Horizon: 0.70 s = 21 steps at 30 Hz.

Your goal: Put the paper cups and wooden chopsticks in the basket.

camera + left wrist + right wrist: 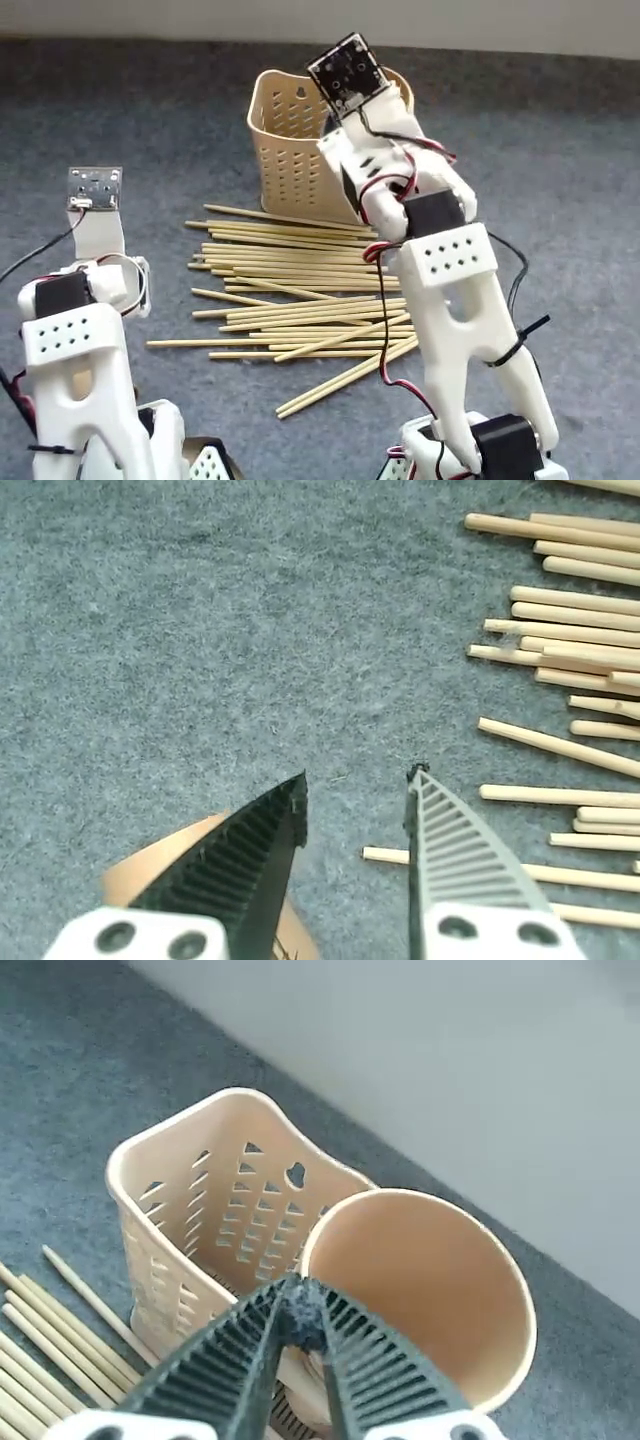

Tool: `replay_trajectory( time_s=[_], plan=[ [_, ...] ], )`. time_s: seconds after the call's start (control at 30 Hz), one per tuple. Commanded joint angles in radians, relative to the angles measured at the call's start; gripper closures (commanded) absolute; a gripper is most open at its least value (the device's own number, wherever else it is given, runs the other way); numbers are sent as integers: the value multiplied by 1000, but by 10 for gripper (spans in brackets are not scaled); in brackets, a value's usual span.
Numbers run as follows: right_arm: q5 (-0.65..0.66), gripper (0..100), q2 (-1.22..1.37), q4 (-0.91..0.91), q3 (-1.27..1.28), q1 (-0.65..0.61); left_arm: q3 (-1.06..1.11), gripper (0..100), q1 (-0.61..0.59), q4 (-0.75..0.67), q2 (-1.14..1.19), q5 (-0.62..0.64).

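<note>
Pinching the paper cup (430, 1290) by its rim at the basket (180, 1130) with the right claw (300, 1310). Likely light and crushable, so gently. Left claw (355, 775) spread near stiff chopsticks (570, 600).

We see a grey carpeted tabletop (120, 120). A loose spread of wooden chopsticks (300, 300) lies flat across its middle, mostly running left to right. Just beyond them, on the far side, a cream perforated basket (285, 150) stands upright. At near left a tan paper cup (150, 865) lies partly hidden.
</note>
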Motion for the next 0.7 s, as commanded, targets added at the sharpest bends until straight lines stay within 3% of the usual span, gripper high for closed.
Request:
replay_trajectory(
  time_s=[0.0, 0.47, 0.67],
  plan=[
    [-6, 991, -24, -45, 56, 22, 4, 832, -5, -29, -24, 5],
    [-5, 991, -387, 137, -18, -77, -96, 832, -12, -38, -24, 6],
    [-5, 991, -490, 354, -16, -79, -252, 829, -12, 129, -24, -12]
  ],
)
